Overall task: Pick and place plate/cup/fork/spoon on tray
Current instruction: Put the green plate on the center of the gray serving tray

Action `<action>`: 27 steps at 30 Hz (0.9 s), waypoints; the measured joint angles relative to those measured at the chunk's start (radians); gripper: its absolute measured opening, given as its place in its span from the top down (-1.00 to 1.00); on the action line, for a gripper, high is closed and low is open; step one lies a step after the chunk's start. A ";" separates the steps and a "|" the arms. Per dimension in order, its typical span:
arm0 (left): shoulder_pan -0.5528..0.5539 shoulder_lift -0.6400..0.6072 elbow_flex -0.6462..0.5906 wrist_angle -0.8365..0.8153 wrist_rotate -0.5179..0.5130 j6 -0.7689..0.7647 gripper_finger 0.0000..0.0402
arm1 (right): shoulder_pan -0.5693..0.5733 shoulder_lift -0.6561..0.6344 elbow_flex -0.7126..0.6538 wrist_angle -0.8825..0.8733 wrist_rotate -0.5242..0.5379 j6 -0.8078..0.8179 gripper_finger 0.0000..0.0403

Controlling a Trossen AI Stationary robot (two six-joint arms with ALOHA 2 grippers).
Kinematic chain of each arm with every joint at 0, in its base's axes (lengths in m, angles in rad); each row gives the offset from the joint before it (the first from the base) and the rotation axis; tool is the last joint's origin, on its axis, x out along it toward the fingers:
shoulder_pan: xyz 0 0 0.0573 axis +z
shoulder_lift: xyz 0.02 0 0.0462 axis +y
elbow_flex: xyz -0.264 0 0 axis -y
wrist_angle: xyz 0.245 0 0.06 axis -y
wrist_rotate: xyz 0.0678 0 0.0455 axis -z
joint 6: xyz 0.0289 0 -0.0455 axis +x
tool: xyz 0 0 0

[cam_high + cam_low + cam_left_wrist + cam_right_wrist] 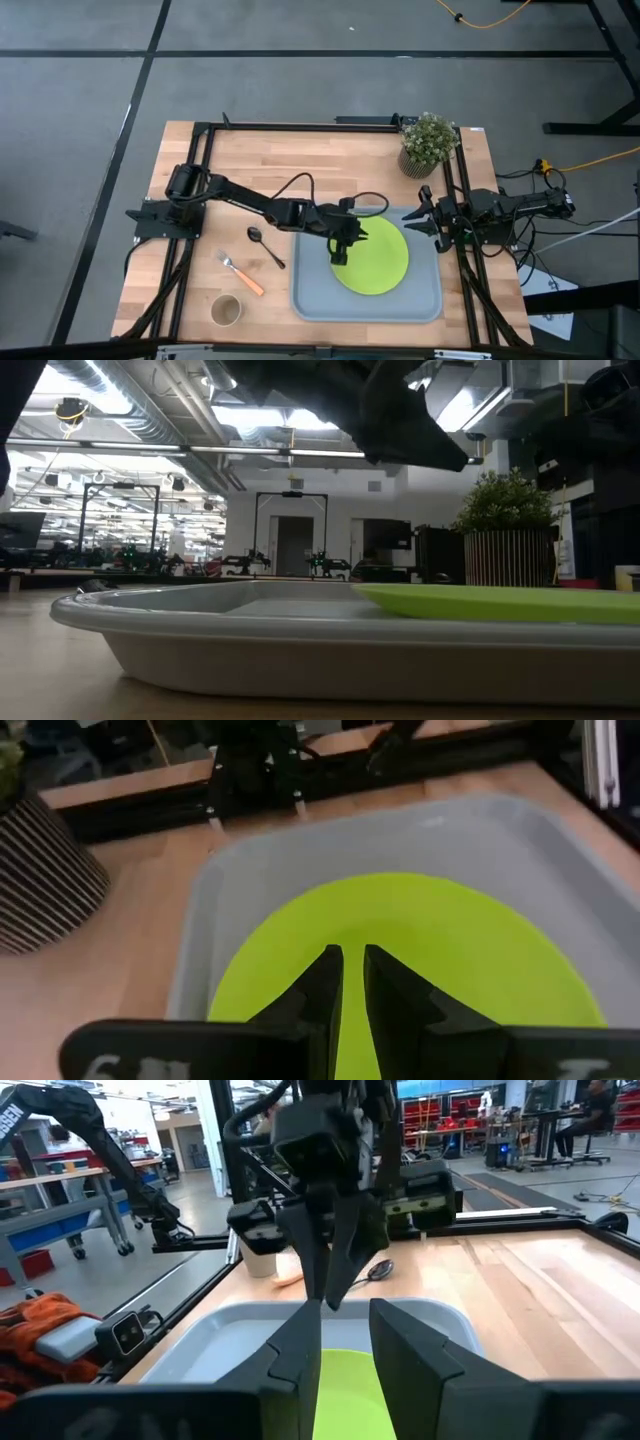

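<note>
Left gripper (340, 250): dark two-finger tool at the end of the extended left arm, poised over the near-left part of the round flat lime-green plate (378, 257); its fingers (322, 982) stand a narrow slit apart, nothing between them, the plate's surface showing through the gap directly beneath. Plate: lies flat inside the large light grey-blue rectangular plastic tray (310, 300), under and to the far side of that gripper. Right gripper (422, 222): at the tray's right rim, just beside the plate's edge, fingers (425, 1355) apart with a clear gap, holding nothing, aimed across the tray toward the left gripper. Small dark metallic spoon (266, 246): on the bare wooden table (250, 160), left of the tray, well behind the left gripper along its arm. Small fork with silver tines and orange handle (241, 273): just beside the spoon, farther from the tray. Small round tan cup (226, 310): upright near the table's front-left corner, farthest from both grippers. Potted green plant in a ribbed pot (427, 144): at the back right corner, beyond the right gripper.
</note>
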State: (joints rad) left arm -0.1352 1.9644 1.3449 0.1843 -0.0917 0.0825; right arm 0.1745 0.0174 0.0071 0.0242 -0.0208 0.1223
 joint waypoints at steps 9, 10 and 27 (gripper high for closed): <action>-0.023 0.041 0.000 -0.016 -0.096 -0.255 0.81 | 0.000 0.000 0.000 -0.002 0.000 0.000 0.53; -0.024 0.057 0.000 -0.011 -0.082 -0.267 0.81 | 0.000 0.000 0.000 -0.002 0.000 0.000 0.53; -0.043 0.106 -0.001 -0.134 0.029 -0.312 0.81 | 0.000 0.000 0.000 -0.002 0.000 0.001 0.53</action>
State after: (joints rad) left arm -0.1780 2.0708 1.3441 0.0506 -0.0627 -0.2293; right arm 0.1741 0.0177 0.0071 0.0223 -0.0204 0.1230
